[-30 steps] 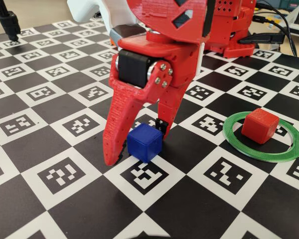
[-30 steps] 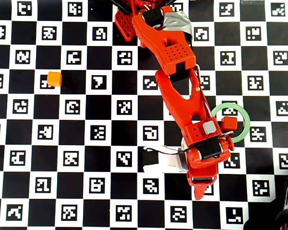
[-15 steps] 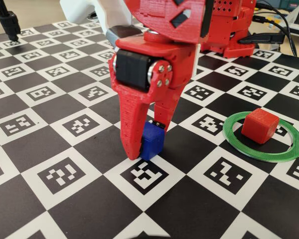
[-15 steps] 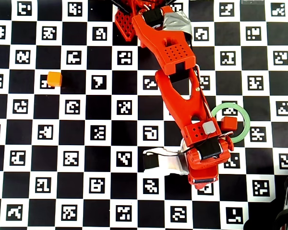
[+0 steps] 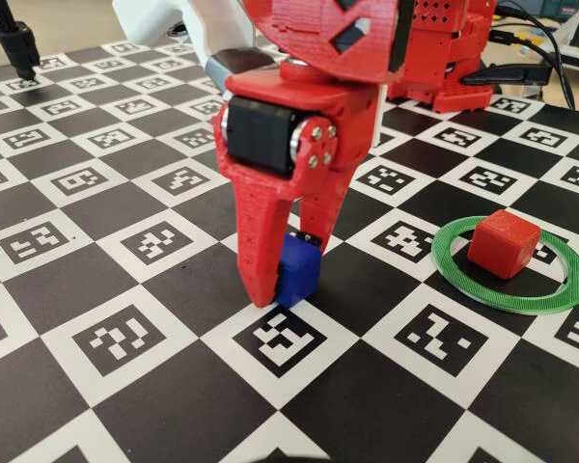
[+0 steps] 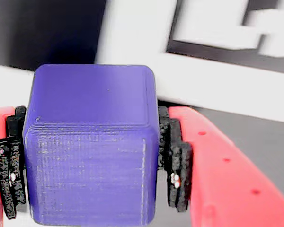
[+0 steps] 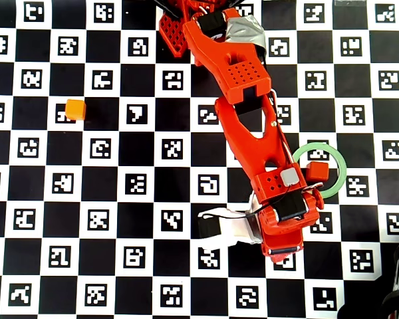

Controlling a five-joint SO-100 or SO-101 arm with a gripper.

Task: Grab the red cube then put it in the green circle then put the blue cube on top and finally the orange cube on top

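A second ago the red two-finger hand (image 5: 282, 289) stood with its fingers apart around the small deep-blue plastic cube (image 5: 298, 273). The fingers have since drawn together and are now clamped on the cube. In the wrist view the black ribbed pads (image 6: 174, 163) press against both side faces of the blue cube (image 6: 92, 142), which fills the gap between them squarely, without visible tilt.

Meaning for the task: the grasp stage of the second cube appears complete. The cube looks to be resting on the chequered marker-printed bench (image 5: 125, 338), or barely off it; the pictures do not settle which. The next stage, by judgement, is a lift and a carry to the ring.

Positions relative to the hand:
- The small glossy red plastic cube (image 5: 503, 243) sits inside the thin flat green ribbed ring (image 5: 463, 280), to the right of the hand in the fixed view, apart from it and clear of the ring's band.
- In the overhead view the red cube (image 7: 317, 171) lies just beside the arm's forearm, within the green ring (image 7: 338, 179).
- The small bright orange plastic cube (image 7: 75, 109) rests well apart, on the far left of the bench in the overhead view, untouched.

Caution: the release onto the red cube calls for close alignment, since both cubes are the same size.
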